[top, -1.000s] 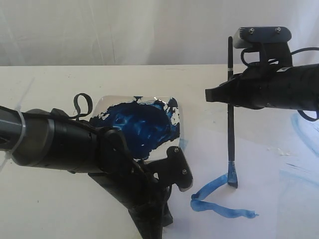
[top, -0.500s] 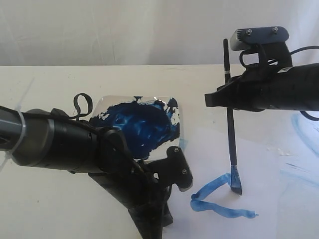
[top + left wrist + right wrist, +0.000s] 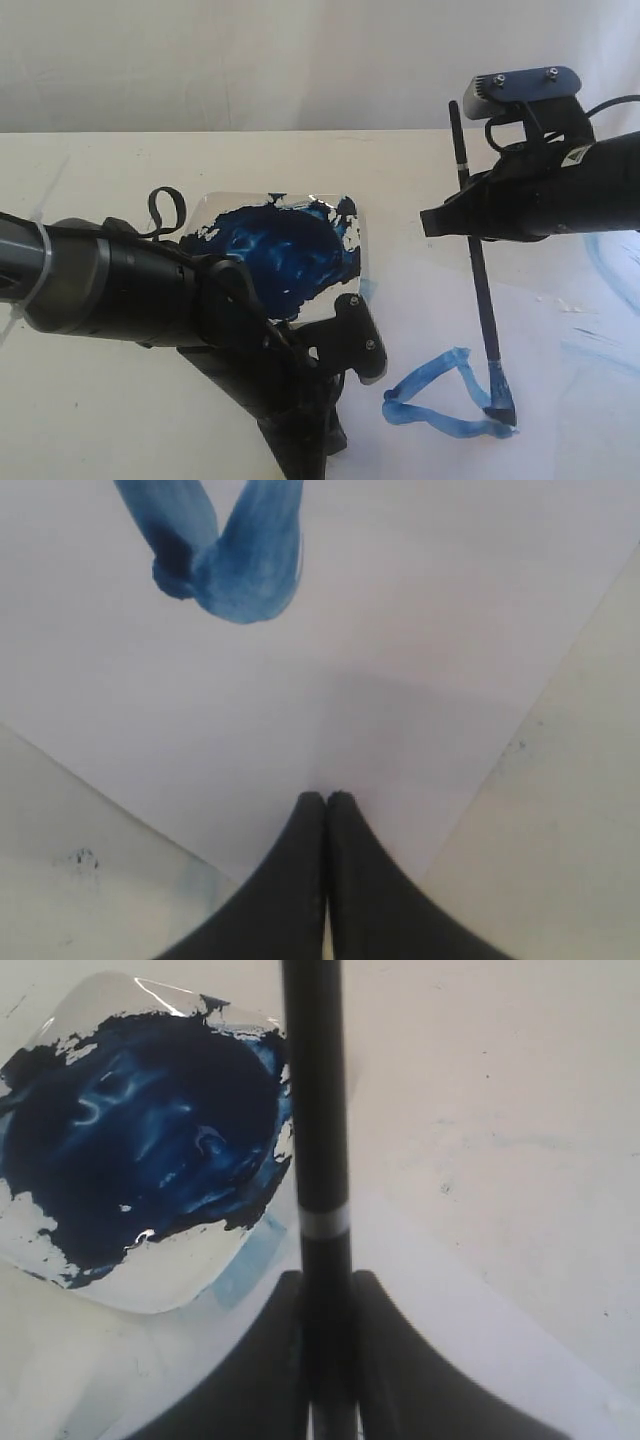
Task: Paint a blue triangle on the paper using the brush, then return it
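Two jaws of my right gripper [image 3: 327,1280] are clamped on the brush [image 3: 482,300] partway along its black handle. Well below them, the wet tip meets the paper [image 3: 570,420] at a corner of the blue triangle [image 3: 425,376]. I judge the brush light, stiff and smooth, so it is apt to twist; the handle is the place to hold. My left gripper [image 3: 325,800] is closed and empty, with paper beneath its tips.

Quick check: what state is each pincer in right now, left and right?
Left pincer: closed, empty.
Right pincer: closed on the brush.
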Motion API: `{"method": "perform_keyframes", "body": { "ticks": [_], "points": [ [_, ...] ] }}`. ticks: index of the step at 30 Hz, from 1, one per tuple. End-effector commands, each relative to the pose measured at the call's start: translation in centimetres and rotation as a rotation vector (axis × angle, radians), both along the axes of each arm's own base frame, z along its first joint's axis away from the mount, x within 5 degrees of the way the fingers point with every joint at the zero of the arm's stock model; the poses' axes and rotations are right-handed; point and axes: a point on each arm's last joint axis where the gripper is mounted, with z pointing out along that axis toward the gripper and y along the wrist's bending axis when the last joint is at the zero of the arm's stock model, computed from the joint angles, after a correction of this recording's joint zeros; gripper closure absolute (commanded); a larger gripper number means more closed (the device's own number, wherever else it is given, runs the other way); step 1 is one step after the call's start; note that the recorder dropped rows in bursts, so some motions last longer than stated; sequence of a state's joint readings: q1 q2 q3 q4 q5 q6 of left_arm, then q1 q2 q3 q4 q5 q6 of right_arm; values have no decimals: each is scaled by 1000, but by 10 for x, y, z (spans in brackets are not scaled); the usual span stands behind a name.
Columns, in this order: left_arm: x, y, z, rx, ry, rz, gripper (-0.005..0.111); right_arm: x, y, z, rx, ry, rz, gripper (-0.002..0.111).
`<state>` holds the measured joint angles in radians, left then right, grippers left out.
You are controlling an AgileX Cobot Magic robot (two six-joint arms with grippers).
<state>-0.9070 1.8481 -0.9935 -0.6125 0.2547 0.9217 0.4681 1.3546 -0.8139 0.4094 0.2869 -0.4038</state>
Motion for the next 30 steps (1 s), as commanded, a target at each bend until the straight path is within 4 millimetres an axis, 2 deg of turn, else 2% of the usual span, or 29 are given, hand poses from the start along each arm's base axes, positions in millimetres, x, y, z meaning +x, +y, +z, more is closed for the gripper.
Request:
{"method": "perform_keyframes", "body": {
  "ticks": [1,5,8,13,18,30],
  "points": [
    [-6,2,-7,29,60,-12,107,-6,-3,4,-13,15,10,108],
    [-6,2,-8,31,65,-15,107,-8,-4,3,-25,34,14,108],
    [-6,2,-8,31,65,-15,107,-9,-5,10,-9,-5,6,108],
    [-6,2,-8,31,65,-15,107,-8,-8,30,50,-149,-34,108],
    [-6,2,-8,31,65,-15,107,1,-8,38,103,-261,-89,108],
    [-6,2,-8,31,65,-15,107,18,0,12,107,-193,-130,108]
  ]
}}
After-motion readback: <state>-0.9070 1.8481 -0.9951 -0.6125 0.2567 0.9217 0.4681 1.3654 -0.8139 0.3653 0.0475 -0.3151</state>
